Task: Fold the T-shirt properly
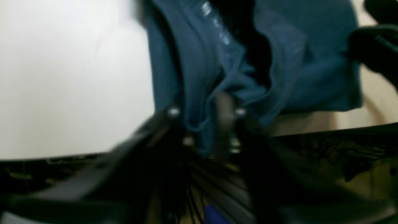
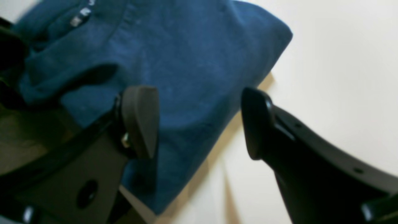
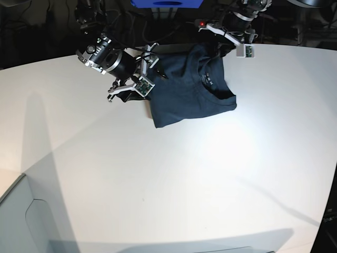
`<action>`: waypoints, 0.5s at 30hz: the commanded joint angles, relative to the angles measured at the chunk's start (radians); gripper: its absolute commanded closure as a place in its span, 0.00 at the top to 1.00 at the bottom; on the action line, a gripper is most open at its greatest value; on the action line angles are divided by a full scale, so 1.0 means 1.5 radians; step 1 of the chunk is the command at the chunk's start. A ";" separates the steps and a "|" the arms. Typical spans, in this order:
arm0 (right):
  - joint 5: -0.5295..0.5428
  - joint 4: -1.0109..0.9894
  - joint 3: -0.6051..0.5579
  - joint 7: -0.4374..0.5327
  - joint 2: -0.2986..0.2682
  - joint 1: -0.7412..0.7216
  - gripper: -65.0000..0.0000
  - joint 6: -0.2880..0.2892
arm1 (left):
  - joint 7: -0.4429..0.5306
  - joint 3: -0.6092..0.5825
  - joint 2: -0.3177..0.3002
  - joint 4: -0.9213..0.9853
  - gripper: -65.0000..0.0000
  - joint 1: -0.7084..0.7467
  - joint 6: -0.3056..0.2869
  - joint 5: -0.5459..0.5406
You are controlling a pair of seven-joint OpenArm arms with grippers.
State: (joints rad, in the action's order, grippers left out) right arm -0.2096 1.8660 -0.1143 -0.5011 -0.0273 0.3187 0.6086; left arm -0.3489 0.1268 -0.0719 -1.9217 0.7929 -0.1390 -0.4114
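Navy T-shirt (image 3: 187,92), one, two end effectors

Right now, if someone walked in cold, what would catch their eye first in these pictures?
The dark blue T-shirt, bunched into a rough fold at the far edge of the big white table, stands out most. Next come the two black arms flanking it: the right gripper hangs over the shirt's edge with its jaws wide apart, and the left gripper has cloth bunched between its fingers near the collar.

White print marks sit inside the T-shirt (image 3: 192,89) neck, upper centre of frame, too blurred to read.
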 commanded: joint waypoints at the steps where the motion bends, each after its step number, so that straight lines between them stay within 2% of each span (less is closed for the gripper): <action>1: 0.009 0.010 0.000 0.017 0.002 -0.004 0.61 -0.006 | 0.012 0.000 -0.002 -0.010 0.33 0.008 -0.005 -0.008; 3: 0.009 0.010 0.000 0.017 0.002 -0.004 0.61 -0.006 | 0.012 0.000 -0.002 -0.012 0.40 0.008 -0.005 -0.007; 5: 0.009 0.010 0.000 0.017 0.002 -0.004 0.61 -0.006 | 0.012 0.000 -0.002 -0.014 0.42 0.008 -0.005 -0.005; 9: 0.009 0.010 0.000 0.017 0.001 -0.002 0.61 -0.006 | 0.012 0.005 -0.002 -0.009 0.38 0.006 -0.005 -0.005; 15: 0.009 0.010 0.000 0.017 0.000 0.000 0.61 -0.006 | 0.012 0.029 0.002 0.014 0.26 0.002 -0.005 -0.010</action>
State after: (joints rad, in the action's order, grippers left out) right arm -0.2096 1.8660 -0.1143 -0.5011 -0.0280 0.3195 0.6083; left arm -0.3450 0.1734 -0.0692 -1.8862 0.7841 -0.1387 -0.4156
